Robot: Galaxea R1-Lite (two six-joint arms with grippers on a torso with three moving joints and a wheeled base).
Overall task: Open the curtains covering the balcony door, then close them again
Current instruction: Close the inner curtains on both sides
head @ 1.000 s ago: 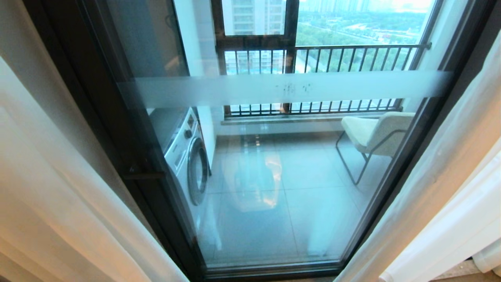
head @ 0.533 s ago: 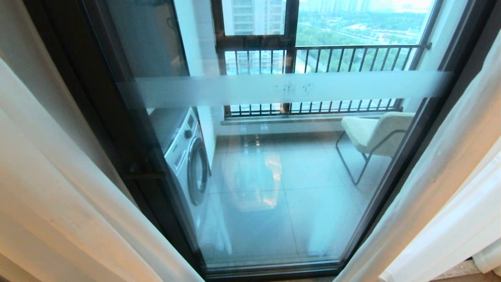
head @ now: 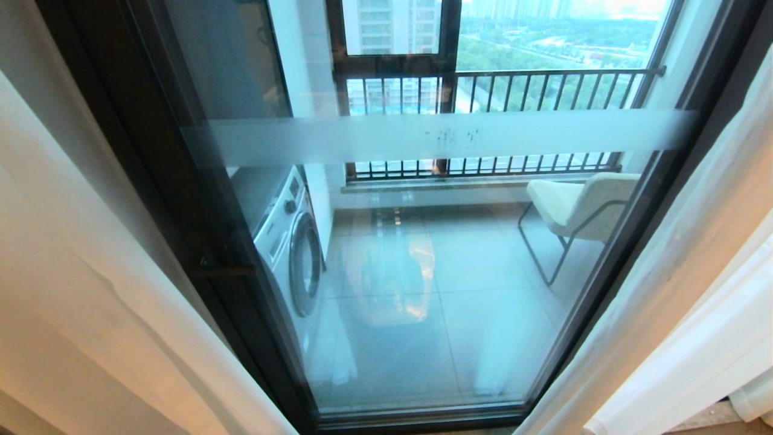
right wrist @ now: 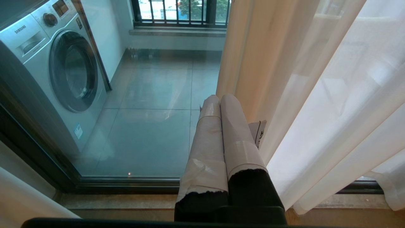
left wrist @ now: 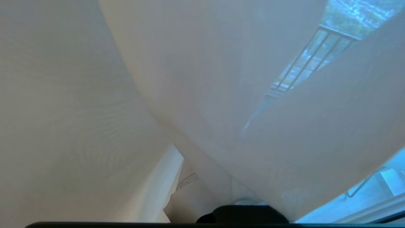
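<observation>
the curtains (head: 90,290) hang parted beside the balcony door (head: 423,254). left gripper (left wrist: 243,205), fingers pressed together, seems buried in the sheer fabric, probably to drag it; right gripper (right wrist: 221,101) idles, pressed together.

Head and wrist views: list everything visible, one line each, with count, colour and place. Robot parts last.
curtains: two, sheer white, drawn to either side of the glass.
balcony door: one, glass in dark frame, frosted white band across it, centre.
washing machine: one, silver-white, on the balcony, left.
chair: one, cream seat on thin dark legs, balcony right.
railing: one, black bars, at the balcony window behind.
balcony floor: grey tiles.
left end effector: one, dark, draped in the left curtain.
right end effector: one, shut, fingers wrapped in pale tape, beside the right curtain.
</observation>
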